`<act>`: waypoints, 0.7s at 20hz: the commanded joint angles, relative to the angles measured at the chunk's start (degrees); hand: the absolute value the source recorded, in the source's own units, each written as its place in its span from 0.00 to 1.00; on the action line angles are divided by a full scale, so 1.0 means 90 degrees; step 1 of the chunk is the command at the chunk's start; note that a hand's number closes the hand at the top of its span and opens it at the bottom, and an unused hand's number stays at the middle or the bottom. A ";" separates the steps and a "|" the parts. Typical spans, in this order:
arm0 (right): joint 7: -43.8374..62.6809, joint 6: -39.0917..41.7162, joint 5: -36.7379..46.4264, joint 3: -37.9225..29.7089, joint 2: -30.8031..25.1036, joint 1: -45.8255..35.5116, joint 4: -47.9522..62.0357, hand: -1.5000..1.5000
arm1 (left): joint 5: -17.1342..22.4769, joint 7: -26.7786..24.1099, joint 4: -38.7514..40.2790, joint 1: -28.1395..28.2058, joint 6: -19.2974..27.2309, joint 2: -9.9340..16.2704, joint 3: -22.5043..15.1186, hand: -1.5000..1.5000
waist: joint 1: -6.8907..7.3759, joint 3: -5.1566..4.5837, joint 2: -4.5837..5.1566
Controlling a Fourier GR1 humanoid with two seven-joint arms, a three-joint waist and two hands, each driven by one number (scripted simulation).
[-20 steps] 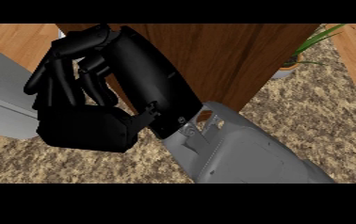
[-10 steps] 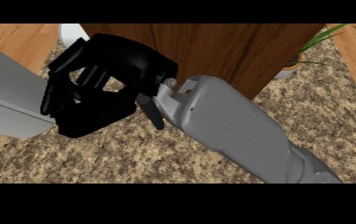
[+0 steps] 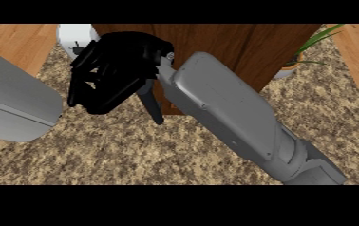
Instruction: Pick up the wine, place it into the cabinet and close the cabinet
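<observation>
- Speckled brown-and-tan granite counter (image 3: 140,154) fills the lower part of the head view, and a light wooden surface (image 3: 24,42) shows at the upper left corner.
- Up top, the dark wooden cabinet (image 3: 238,49) stands as a broad brown panel across the middle of the view.
- To the right of it, a small potted plant (image 3: 308,49) sits on the counter, green leaves fanning over a pale pot.
- A white rounded object (image 3: 73,35) peeks out at the upper left, just behind the dark fingers; what it is, I cannot tell.
- The right hand (image 3: 116,73) comes in on a long grey forearm from the lower right and lies against the cabinet's left part.
- Its fingers (image 3: 91,82) are curled downward and bunched together, thumb (image 3: 151,104) pointing down; whether they hold anything is hidden.
- The wine is not visible anywhere; its place cannot be told.
- A grey left forearm (image 3: 24,106) sits at the left edge, hand out of view.
</observation>
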 commanded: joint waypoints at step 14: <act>-0.1429 0.1175 -0.0233 -0.0828 -0.0315 -0.0386 0.2349 1.00 | -0.0211 0.0435 -0.0122 0.0185 -0.0505 -0.0433 0.0775 0.00 | -0.0011 0.0007 0.0034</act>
